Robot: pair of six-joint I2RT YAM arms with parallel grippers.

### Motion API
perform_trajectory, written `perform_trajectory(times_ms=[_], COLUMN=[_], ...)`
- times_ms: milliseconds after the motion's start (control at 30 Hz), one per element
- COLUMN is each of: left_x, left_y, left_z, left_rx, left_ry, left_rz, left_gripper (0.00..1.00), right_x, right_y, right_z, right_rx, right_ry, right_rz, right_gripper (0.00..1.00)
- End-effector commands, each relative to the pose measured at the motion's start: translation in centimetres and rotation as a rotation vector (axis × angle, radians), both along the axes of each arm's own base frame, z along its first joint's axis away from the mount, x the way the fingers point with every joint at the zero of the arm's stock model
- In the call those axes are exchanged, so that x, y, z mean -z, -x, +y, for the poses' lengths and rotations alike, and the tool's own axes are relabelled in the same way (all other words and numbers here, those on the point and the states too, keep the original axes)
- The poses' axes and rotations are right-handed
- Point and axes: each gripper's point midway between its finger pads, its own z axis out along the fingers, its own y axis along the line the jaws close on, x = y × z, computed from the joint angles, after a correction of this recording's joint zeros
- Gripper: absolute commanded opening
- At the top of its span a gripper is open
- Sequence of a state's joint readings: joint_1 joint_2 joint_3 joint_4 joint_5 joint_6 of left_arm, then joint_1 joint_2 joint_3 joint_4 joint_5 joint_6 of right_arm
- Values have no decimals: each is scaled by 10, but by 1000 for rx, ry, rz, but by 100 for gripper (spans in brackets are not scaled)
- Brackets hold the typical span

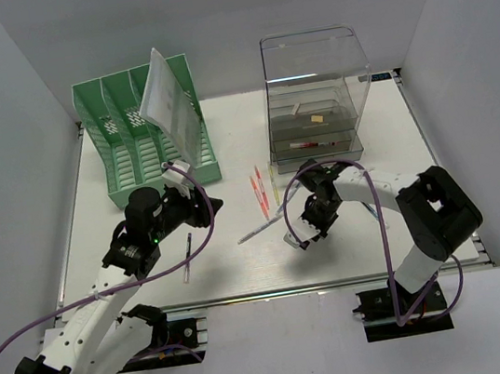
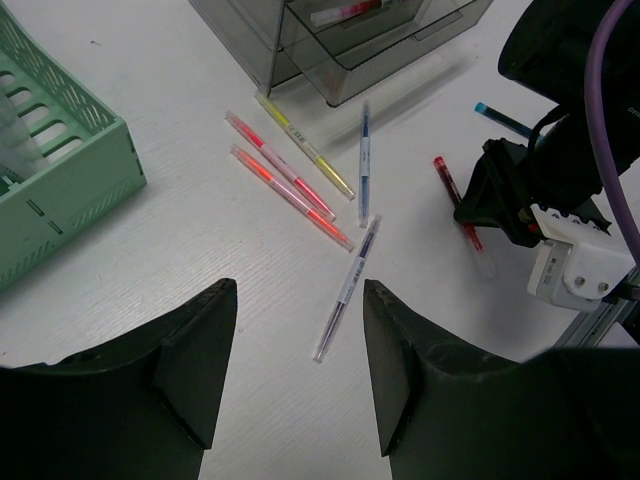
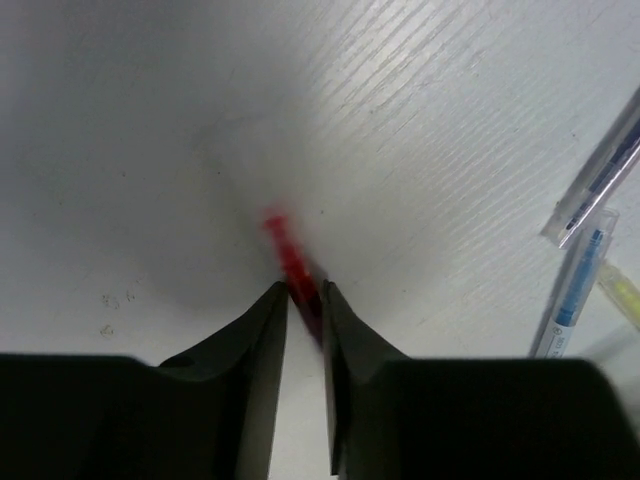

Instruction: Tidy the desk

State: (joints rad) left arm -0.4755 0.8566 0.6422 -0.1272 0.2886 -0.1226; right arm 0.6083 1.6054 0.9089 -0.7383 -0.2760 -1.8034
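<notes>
The white desk carries several loose pens at its middle. My right gripper is shut on a red pen right at the tabletop; in the top view this gripper sits in front of the drawer box. In the left wrist view the red pen pokes out from it. My left gripper is open and empty, high over the desk, facing a clear purple pen. In the top view it is just left of the pens.
A green slotted file rack with a paper in it stands back left. A clear plastic drawer box stands back right. Pink pens, a yellow highlighter and a blue pen lie between. A dark pen lies near the left arm.
</notes>
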Motion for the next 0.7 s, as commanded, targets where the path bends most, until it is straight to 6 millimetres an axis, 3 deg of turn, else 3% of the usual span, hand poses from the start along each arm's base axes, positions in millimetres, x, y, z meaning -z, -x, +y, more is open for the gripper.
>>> perform_trajectory(times_ms=[0,167,333,467,500,600,667], left_x=[-3,0,3,3,5,7,8], left_y=[-2,-4,-5,-5,-6,-6,-6], left_z=[0,2,3,3,3,3,3], left_rx=[-6,-16,-21,-25,-25,-22,-21], left_ry=[-7,-15,-24,-24,-27,-30,-34], left_rz=[-17,-17,-14,-18,-15,-14,-12], left_gripper=[63,63,63,63,63,63,63], right_x=[18,23,1,-53,-81,-130,-151], right_y=[17,31,30,19,6,-15,-31], right_z=[-7,-12,3,29,37,43,39], right_rx=[1,74,257,496,530,669,742], right_ry=[51,53,-43,-189,-255,-341,-376], right_rz=[93,144,172,202,163,97,35], right_gripper=[23,11,7,2,1,0,0])
